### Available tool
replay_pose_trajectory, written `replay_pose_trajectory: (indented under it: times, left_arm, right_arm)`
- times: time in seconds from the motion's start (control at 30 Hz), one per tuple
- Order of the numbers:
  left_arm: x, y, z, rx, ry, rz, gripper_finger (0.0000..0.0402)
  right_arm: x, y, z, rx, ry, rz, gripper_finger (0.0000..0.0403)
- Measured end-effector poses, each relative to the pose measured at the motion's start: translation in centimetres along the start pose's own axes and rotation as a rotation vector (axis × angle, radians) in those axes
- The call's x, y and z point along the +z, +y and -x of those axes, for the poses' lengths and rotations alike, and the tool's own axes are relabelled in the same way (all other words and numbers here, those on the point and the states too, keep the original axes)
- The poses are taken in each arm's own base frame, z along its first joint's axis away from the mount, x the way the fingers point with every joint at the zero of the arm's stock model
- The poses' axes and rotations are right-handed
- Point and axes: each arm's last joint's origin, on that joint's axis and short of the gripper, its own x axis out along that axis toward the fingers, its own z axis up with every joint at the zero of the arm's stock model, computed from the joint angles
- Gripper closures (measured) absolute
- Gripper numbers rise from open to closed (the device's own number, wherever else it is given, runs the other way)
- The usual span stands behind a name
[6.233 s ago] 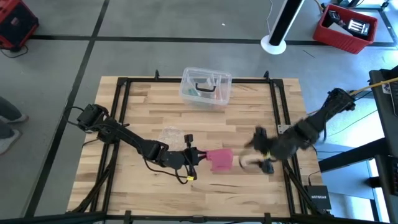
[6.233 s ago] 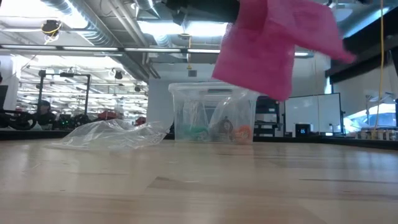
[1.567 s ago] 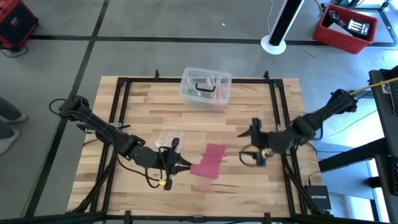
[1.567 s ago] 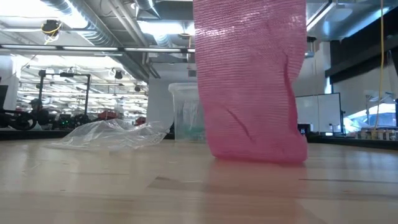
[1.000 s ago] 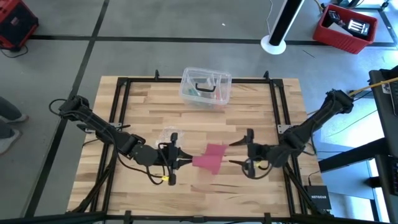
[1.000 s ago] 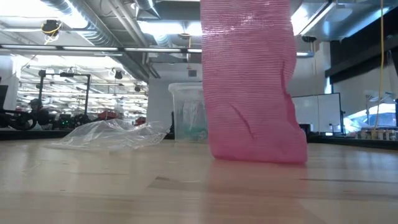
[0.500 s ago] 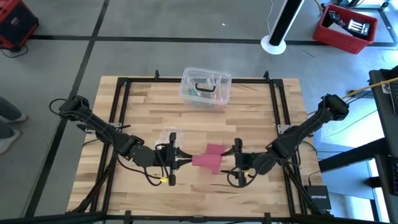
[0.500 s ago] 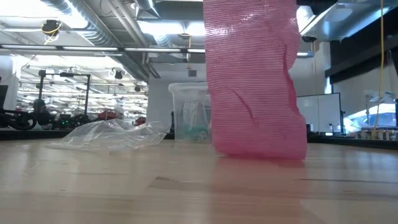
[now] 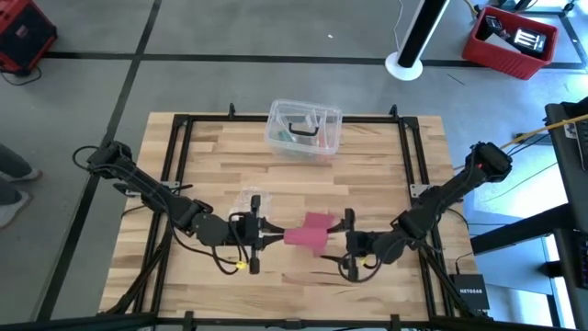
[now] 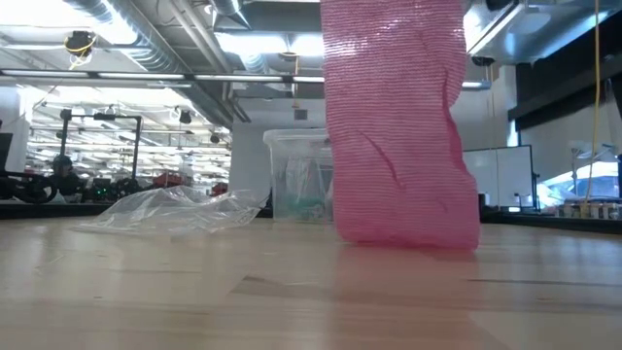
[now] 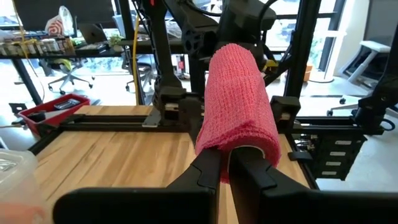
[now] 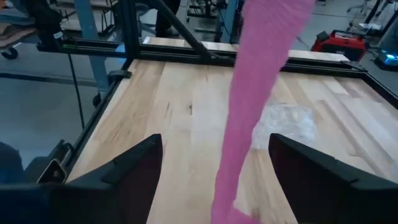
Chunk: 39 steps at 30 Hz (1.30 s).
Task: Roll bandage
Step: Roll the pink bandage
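Right gripper [image 9: 345,241] has slid in from the table's right side and now sits just beside the bandage [image 9: 307,232], jaws wide, nothing held. Left gripper [image 9: 266,237] now higher: clamped on the bandage's top end, strip hanging, lower edge at the table [image 9: 211,156]. Roll formed in the left jaws, with a loose flat strip below. My read: rolling has started; part of it remains.
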Motion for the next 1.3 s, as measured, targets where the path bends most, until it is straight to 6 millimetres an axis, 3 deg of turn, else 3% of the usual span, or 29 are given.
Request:
replay_pose_trajectory:
  times: [0.33,0.67,0.87,1.0,1.1,1.3]
  left_arm:
    - [0.0,0.0,0.0,0.0,-0.001,-0.02,0.0389]
    - [0.0,0.0,0.0,-0.001,-0.003,-0.016,0.0389]
    - [0.0,0.0,0.0,-0.002,-0.004,-0.015,0.0389]
    - [0.0,-0.1,0.0,-0.02,-0.004,-0.01,0.0389]
    - [0.0,-0.2,0.1,-0.024,0.004,-0.001,0.0389]
    - [-0.2,-1.2,0.6,-0.133,0.014,0.0,0.0389]
  right_arm:
    - [-2.7,-1.5,-0.4,0.019,-0.158,-0.073,0.0107]
    - [-4.7,-0.5,-2.1,0.019,-0.17,-0.12,0.0107]
    - [-4.8,-1.5,-3.6,-0.034,-0.202,-0.112,0.0107]
    - [-4.0,-2.3,-4.8,0.019,-0.192,-0.087,0.0112]
    - [-2.9,-2.2,-5.1,0.035,-0.211,-0.012,0.0157]
    - [-1.9,-2.4,-5.0,-0.08,-0.163,0.172,0.0372]
